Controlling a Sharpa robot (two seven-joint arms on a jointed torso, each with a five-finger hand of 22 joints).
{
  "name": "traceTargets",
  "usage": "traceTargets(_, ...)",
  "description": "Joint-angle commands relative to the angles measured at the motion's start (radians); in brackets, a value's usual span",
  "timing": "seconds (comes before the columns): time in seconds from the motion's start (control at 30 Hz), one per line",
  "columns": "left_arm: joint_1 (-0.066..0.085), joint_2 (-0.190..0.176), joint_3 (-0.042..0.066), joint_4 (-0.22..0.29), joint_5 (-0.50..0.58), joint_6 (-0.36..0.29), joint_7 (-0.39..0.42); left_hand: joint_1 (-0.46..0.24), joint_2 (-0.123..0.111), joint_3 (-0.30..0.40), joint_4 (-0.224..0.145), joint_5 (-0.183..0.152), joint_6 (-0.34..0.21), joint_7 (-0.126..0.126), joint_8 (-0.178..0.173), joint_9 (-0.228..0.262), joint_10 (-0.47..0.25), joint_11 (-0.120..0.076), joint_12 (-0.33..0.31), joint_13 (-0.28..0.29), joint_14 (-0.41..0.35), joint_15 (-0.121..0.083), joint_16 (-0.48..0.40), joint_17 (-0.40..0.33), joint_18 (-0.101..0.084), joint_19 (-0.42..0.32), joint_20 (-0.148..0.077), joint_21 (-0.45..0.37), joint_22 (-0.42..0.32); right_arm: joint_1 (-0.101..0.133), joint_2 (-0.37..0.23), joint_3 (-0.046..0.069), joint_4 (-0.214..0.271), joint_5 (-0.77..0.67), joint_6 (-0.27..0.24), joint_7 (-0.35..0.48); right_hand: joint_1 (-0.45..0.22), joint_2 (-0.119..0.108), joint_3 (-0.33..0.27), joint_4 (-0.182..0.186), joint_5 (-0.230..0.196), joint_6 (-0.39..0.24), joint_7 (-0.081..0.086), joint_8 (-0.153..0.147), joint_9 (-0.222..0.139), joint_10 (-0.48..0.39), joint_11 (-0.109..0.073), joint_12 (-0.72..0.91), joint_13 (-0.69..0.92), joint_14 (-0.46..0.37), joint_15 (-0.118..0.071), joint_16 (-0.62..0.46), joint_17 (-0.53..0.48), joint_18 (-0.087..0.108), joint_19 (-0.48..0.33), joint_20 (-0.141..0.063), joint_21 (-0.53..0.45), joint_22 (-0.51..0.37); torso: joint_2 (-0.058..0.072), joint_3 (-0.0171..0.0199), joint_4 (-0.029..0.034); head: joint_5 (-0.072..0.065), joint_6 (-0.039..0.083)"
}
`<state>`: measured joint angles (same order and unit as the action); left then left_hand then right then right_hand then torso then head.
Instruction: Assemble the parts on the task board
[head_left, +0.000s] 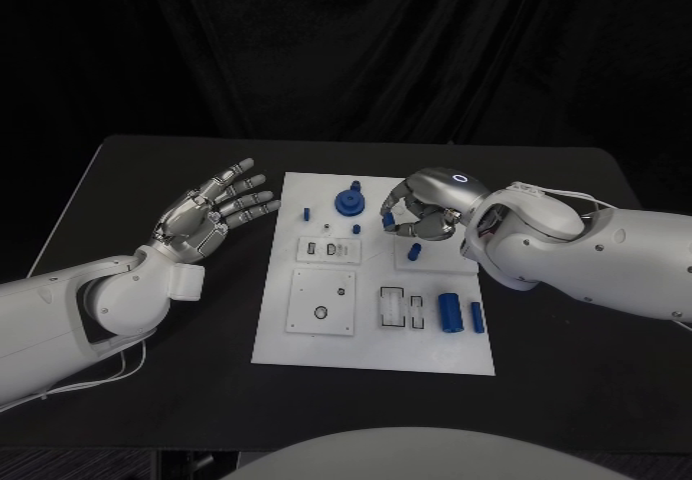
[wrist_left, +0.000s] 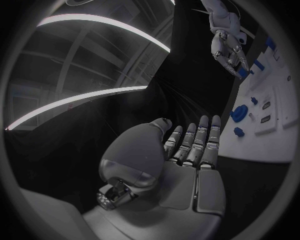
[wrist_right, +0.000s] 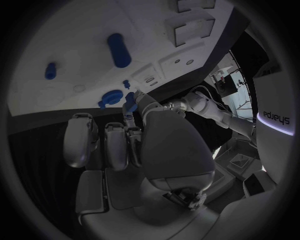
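Two blue cylinders (head_left: 450, 312) lie nearest you on the task board (head_left: 372, 345).
Your right robot hand (head_left: 420, 208) hovers over the board's far end, fingers curled around a small blue part (wrist_right: 130, 99); your left robot hand (head_left: 214, 212) floats empty, fingers spread, above the bench (head_left: 159, 400) beside the board.

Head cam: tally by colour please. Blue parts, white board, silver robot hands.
Blue parts: 8, one pinched in the right robot hand
White task board: 1
Silver robot hands: 2, counting the left robot hand
Total: 11
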<state>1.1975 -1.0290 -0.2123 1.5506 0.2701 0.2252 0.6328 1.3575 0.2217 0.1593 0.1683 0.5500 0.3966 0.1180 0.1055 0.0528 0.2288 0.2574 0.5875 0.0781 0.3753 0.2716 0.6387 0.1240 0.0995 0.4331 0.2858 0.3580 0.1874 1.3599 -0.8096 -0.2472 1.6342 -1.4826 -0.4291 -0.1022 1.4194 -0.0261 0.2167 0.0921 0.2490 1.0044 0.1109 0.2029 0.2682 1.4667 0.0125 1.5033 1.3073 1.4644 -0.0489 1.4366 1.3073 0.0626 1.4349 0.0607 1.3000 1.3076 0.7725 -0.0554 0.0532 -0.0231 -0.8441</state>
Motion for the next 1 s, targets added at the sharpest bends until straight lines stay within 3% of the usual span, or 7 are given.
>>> traceTargets(0.03,-0.001,-0.001,0.001,0.005,0.004,0.002,0.005,-0.010,0.000,0.006,-0.002,0.003,0.008,0.001,0.006,0.001,0.002,0.003,0.007,0.000,-0.005,-0.001,0.005,-0.001,-0.015,-0.006,-0.002,0.005,0.001,-0.006,0.031,0.001,-0.009,-0.024,0.090,-0.039,0.006,0.004,-0.002,-0.005,0.003,0.030,-0.028,0.011,0.066,0.004,-0.006,0.004,0.141,0.060,-0.008,0.003,0.132,0.008,-0.004,-0.006,-0.011,0.131,0.000,-0.0014,0.0040,-0.002,0.002)
traceTargets(0.17,-0.001,-0.001,0.001,0.007,0.004,0.002,0.005,-0.010,0.000,0.006,-0.002,0.003,0.008,0.001,0.006,0.001,0.002,0.003,0.007,0.000,-0.005,-0.001,0.005,-0.001,-0.015,-0.006,-0.002,0.005,0.001,-0.012,0.075,0.001,-0.029,-0.030,0.115,-0.043,0.004,0.003,-0.003,-0.005,0.001,0.028,-0.028,0.010,0.067,0.004,-0.006,0.004,0.141,0.060,-0.008,0.003,0.132,0.009,-0.006,-0.006,-0.015,0.129,0.002,0.0007,0.0053,-0.004,0.000)
traceTargets(0.33,-0.001,0.000,0.001,0.008,0.004,0.002,0.003,-0.010,0.000,0.006,-0.002,0.003,0.008,0.001,0.006,0.001,0.002,0.003,0.007,0.000,-0.005,-0.001,0.005,-0.001,-0.015,-0.006,-0.002,0.005,0.001,-0.023,0.114,0.001,-0.056,-0.044,0.109,-0.053,-0.001,-0.001,-0.007,-0.005,-0.004,0.025,-0.027,0.008,0.071,0.006,-0.005,0.005,0.144,0.062,-0.007,0.008,0.137,0.009,-0.006,-0.006,-0.017,0.129,0.000,-0.0031,0.0078,-0.005,-0.002)
traceTargets(0.57,-0.001,0.003,0.001,0.014,0.004,0.006,-0.001,-0.012,-0.002,0.008,-0.003,0.003,0.009,0.002,0.007,0.001,0.003,0.004,0.008,0.000,-0.006,0.000,0.006,-0.001,-0.016,-0.007,-0.002,0.005,0.001,-0.030,0.150,0.001,-0.083,-0.067,0.112,-0.078,-0.009,-0.008,-0.013,-0.006,-0.002,0.020,-0.026,0.004,0.074,0.007,-0.004,0.006,0.145,0.063,-0.007,0.011,0.139,0.010,-0.006,-0.007,-0.019,0.129,-0.002,-0.0032,0.0007,0.001,-0.010)
traceTargets(0.77,-0.001,0.006,0.001,0.013,0.004,0.007,-0.006,-0.012,-0.002,0.008,-0.003,0.003,0.008,0.002,0.007,0.001,0.003,0.004,0.008,0.000,-0.006,0.000,0.006,-0.001,-0.016,-0.007,-0.002,0.005,0.001,-0.032,0.164,0.001,-0.098,-0.074,0.112,-0.092,-0.012,-0.009,-0.014,-0.005,-0.002,0.017,-0.025,0.002,0.075,0.006,-0.003,0.006,0.144,0.064,-0.007,0.011,0.140,0.010,-0.006,-0.006,-0.021,0.128,0.000,-0.0002,0.0018,0.000,-0.008)
traceTargets(1.0,-0.001,0.009,0.001,0.012,0.004,0.009,-0.010,-0.013,-0.002,0.009,-0.004,0.003,0.010,0.003,0.007,0.001,0.003,0.005,0.008,0.000,-0.007,0.000,0.006,-0.001,-0.016,-0.008,-0.002,0.005,0.001,-0.033,0.177,0.001,-0.115,-0.076,0.129,-0.102,-0.024,-0.012,-0.019,-0.003,-0.002,0.001,-0.020,-0.009,0.078,0.001,0.000,0.003,0.138,0.062,-0.004,0.008,0.137,0.011,-0.009,-0.005,-0.029,0.126,0.001,0.0001,-0.0006,0.002,-0.010)
